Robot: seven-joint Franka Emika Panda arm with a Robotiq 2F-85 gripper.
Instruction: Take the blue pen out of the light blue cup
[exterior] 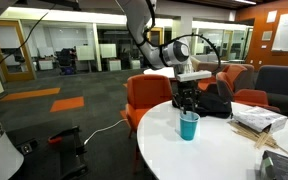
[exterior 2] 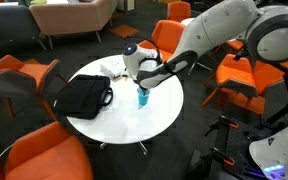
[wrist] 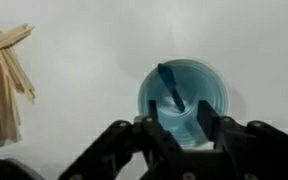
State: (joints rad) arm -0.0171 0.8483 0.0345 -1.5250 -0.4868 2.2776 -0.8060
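The light blue cup (wrist: 184, 100) stands upright on the round white table (wrist: 94, 60). It also shows in both exterior views (exterior: 189, 126) (exterior 2: 142, 96). The blue pen (wrist: 171, 86) leans inside the cup, thin and dark, its top near the far rim. My gripper (wrist: 176, 122) hangs directly above the cup, open, with its two fingers over the near part of the cup's mouth, either side of the pen's lower end. It holds nothing. In the exterior views the gripper (exterior: 187, 100) (exterior 2: 142, 84) is just over the cup's rim.
A bundle of wooden sticks (wrist: 4, 75) lies on the table to the left in the wrist view, also seen beside a white package in an exterior view (exterior: 259, 125). A black bag (exterior 2: 82, 96) lies on the table. Orange chairs (exterior: 149, 95) ring the table.
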